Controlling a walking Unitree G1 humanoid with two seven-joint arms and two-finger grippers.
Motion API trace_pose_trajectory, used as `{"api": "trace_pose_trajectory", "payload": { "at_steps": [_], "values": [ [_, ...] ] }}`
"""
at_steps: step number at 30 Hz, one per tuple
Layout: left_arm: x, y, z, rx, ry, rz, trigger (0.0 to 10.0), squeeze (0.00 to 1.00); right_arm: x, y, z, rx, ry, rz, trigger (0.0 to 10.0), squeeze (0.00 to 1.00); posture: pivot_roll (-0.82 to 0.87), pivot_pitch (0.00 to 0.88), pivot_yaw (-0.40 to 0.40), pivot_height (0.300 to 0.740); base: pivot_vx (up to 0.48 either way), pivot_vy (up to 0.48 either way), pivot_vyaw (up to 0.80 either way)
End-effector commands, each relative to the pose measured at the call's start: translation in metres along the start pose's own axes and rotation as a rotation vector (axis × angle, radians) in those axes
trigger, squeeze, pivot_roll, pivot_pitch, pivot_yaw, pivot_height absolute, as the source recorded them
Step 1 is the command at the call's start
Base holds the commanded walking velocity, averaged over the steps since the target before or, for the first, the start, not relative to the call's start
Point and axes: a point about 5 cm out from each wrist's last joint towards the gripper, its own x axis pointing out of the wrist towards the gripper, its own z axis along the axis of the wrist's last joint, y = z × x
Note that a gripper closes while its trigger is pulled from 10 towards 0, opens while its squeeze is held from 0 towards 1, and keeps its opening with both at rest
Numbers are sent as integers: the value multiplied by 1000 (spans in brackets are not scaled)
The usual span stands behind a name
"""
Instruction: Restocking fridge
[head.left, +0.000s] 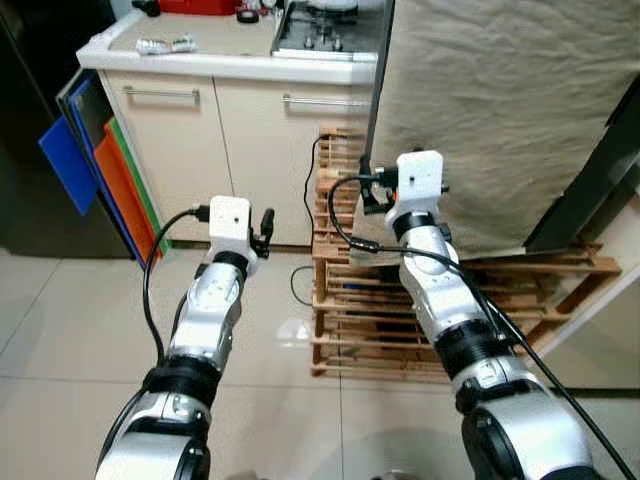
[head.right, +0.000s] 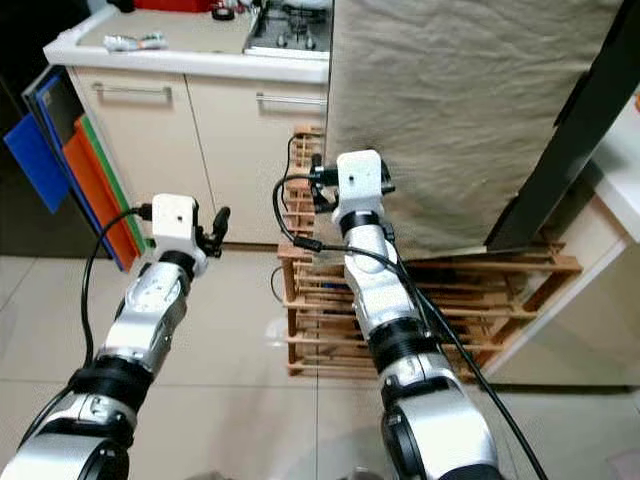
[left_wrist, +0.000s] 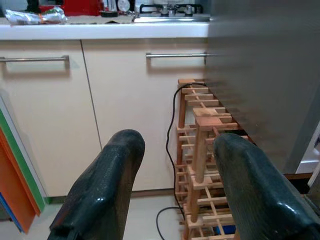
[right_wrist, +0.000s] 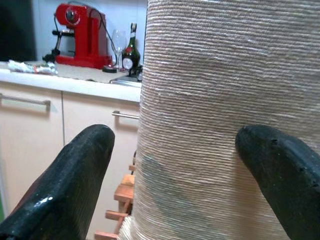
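The right gripper (right_wrist: 175, 170) is raised at the end of its outstretched silver arm, its two black fingers (right_wrist: 70, 180) spread wide on either side of the front corner of the tall fridge draped in a beige woven cloth (head.left: 500, 110). The corner edge sits right between the fingers, close to them; whether they touch the cloth cannot be told. The left gripper (left_wrist: 185, 185) is held out lower and to the left of the fridge, well apart from it, its fingers (left_wrist: 105, 185) also parted and holding nothing, aimed toward the cabinet doors beside the slatted wooden pallet stack (head.left: 370, 300) on which the fridge stands. A black cable (left_wrist: 172, 145) hangs down beside the pallets. Left of the fridge runs a cream kitchen cabinet with metal bar handles (head.left: 190, 150), with a steel gas hob (head.left: 320, 35) in its white countertop next to the fridge. A red espresso machine (right_wrist: 80, 37) stands on the counter farther from the fridge. Blue, orange and green flat boards (head.left: 100, 170) lean against the cabinet's far end.
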Motion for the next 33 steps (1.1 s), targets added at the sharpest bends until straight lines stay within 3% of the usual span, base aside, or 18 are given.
{"api": "trace_pose_trajectory", "payload": {
  "at_steps": [1, 12, 18, 23, 29, 31, 33],
  "values": [
    [1, 1, 4, 8, -9, -8, 10000, 0, 4, -4, 2, -4, -9, -12, 10000, 0, -5, 0, -6, 740, 0, 0, 0],
    [-9, 5, 7, 22, -29, -18, 10000, 0, 27, 10, 23, 31, 0, 47, 10000, 0, 71, 29, -4, 740, 0, 0, 0],
    [-14, 7, 4, 40, -16, -19, 10000, 0, 30, 12, 27, 37, -1, 44, 10000, 0, 73, 29, -6, 740, 0, 0, 0],
    [-8, 2, 9, 39, -18, -33, 10000, 0, 26, 7, 22, 65, -14, 30, 10000, 0, 39, 8, -8, 740, 0, 0, 0],
    [0, -8, 11, 0, -20, -77, 10000, 0, 4, -10, 10, 76, -89, -51, 10000, 0, -53, 0, 5, 740, 0, 0, 0],
    [4, -12, 12, -30, -19, -76, 10000, 0, -15, -15, 13, 82, -145, -65, 10000, 0, -73, 0, 4, 740, 0, 0, 0],
    [6, -14, 14, -44, -21, -86, 10000, 0, -37, -21, 2, 75, -124, -76, 10000, 0, -88, 0, 7, 740, 0, 0, 0]
  ]
}}
